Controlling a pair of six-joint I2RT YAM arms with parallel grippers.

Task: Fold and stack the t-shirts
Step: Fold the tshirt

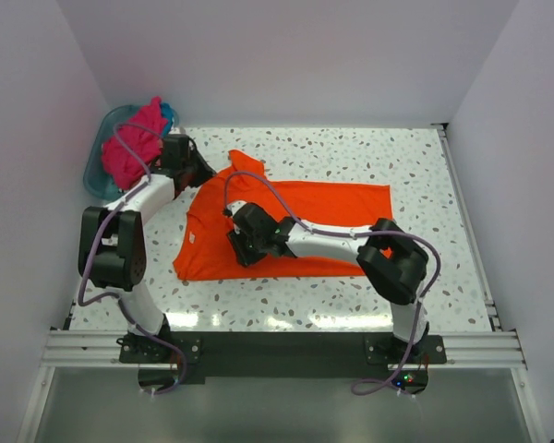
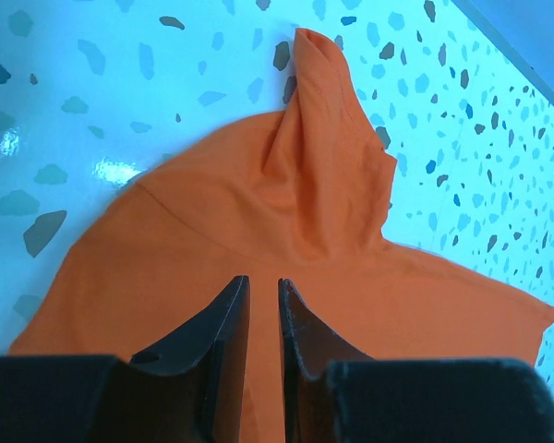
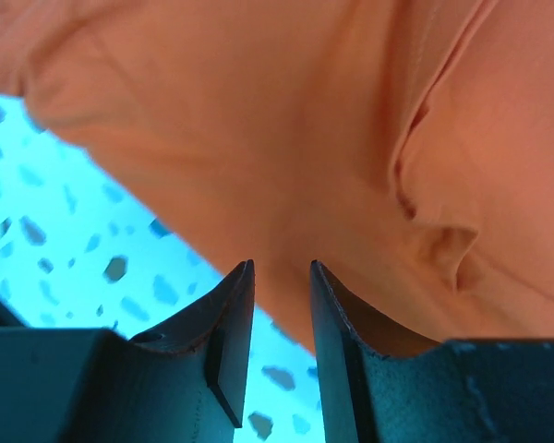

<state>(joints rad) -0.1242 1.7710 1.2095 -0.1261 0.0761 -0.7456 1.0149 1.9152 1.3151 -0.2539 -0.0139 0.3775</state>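
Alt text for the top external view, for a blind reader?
An orange t-shirt lies spread on the speckled table, with the left gripper at its far sleeve and the right gripper at its near edge. A teal basket of pink cloth sits far left.

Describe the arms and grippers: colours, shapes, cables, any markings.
The left arm and right arm have white tubular links with chunky black joints, and black bases on a silver rail. A grey-purple cable loops loosely along each. The left gripper and right gripper are matte black, with two tapering wedge fingers each. Small lights glow at the right base. No lettering is legible.
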